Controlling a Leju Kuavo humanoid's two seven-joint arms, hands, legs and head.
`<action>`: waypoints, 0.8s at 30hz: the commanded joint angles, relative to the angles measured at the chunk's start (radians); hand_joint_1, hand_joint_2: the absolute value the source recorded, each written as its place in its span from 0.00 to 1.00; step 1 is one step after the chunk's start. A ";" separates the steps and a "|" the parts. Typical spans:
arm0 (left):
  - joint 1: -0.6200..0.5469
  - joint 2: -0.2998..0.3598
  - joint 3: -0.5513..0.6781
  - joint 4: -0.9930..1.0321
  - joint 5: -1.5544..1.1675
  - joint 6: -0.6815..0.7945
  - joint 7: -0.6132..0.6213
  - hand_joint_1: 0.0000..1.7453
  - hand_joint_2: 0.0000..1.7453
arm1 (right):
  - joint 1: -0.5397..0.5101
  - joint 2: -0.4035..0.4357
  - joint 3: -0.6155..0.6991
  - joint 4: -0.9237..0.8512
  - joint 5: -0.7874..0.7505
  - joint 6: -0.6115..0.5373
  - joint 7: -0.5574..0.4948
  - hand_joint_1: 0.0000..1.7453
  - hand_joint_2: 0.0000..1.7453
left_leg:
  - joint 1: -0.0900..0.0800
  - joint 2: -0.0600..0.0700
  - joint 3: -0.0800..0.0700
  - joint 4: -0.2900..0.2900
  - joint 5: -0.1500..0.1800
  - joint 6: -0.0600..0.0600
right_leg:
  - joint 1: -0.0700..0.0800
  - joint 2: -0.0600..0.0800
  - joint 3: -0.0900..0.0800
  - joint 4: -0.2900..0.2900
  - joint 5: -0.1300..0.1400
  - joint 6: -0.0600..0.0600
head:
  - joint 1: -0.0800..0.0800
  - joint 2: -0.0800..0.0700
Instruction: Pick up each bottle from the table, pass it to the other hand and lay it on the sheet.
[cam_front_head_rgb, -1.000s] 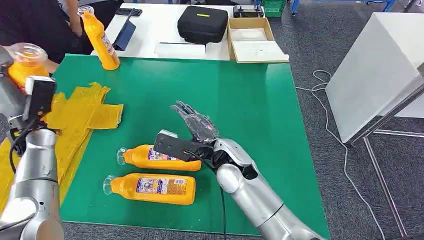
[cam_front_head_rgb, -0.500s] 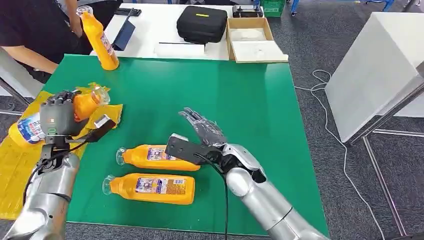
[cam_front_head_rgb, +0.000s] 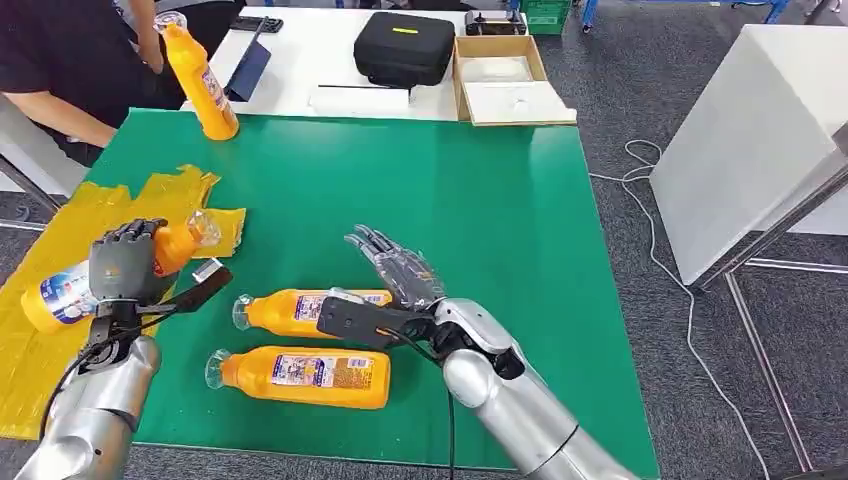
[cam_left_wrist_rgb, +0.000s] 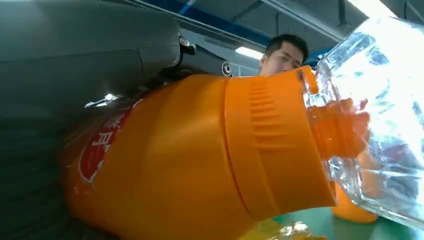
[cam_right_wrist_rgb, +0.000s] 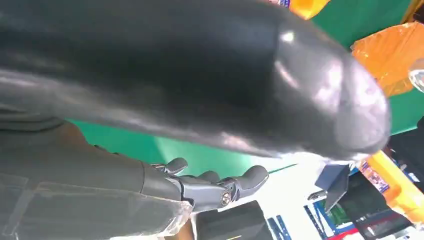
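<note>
The held bottle (cam_front_head_rgb: 70, 285) is glossy orange plastic with a clear, shiny cap (cam_left_wrist_rgb: 380, 120) and a ribbed collar. The yellow sheet (cam_front_head_rgb: 60, 300) is thin, crinkled film. The green table (cam_front_head_rgb: 440, 180) looks smooth and matt. Both arms are brushed silver metal.

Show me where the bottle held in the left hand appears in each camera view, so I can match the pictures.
Head view: the held bottle is at the left, over the yellow sheet, gripped by the left hand.
Left wrist view: the same bottle takes up most of the picture, clear cap to the right.
Right wrist view: I cannot pick it out.
Shared landmark: the green table, also at and.
</note>
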 joint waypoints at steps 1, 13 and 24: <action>-0.033 0.028 -0.011 0.117 -0.006 0.003 0.034 1.00 1.00 | -0.016 -0.008 0.033 0.001 0.009 0.015 -0.004 0.00 0.00 | -0.001 -0.001 0.004 -0.001 -0.001 0.001 | 0.000 -0.002 0.004 -0.001 -0.001 -0.001 | 0.000 0.000; 0.000 0.136 -0.100 0.297 -0.006 0.003 0.193 0.00 0.00 | 0.006 0.018 0.074 -0.029 0.055 0.063 -0.049 0.00 0.00 | 0.000 0.002 0.005 -0.001 -0.002 0.000 | 0.000 0.000 0.004 -0.001 -0.001 -0.002 | 0.000 0.000; 0.079 0.149 0.036 0.245 0.062 0.003 0.140 0.00 0.00 | 0.091 0.000 0.136 -0.156 0.058 0.061 -0.112 0.00 0.00 | 0.000 0.003 0.006 -0.001 -0.002 0.001 | 0.000 0.001 0.006 -0.001 -0.002 -0.002 | 0.000 0.000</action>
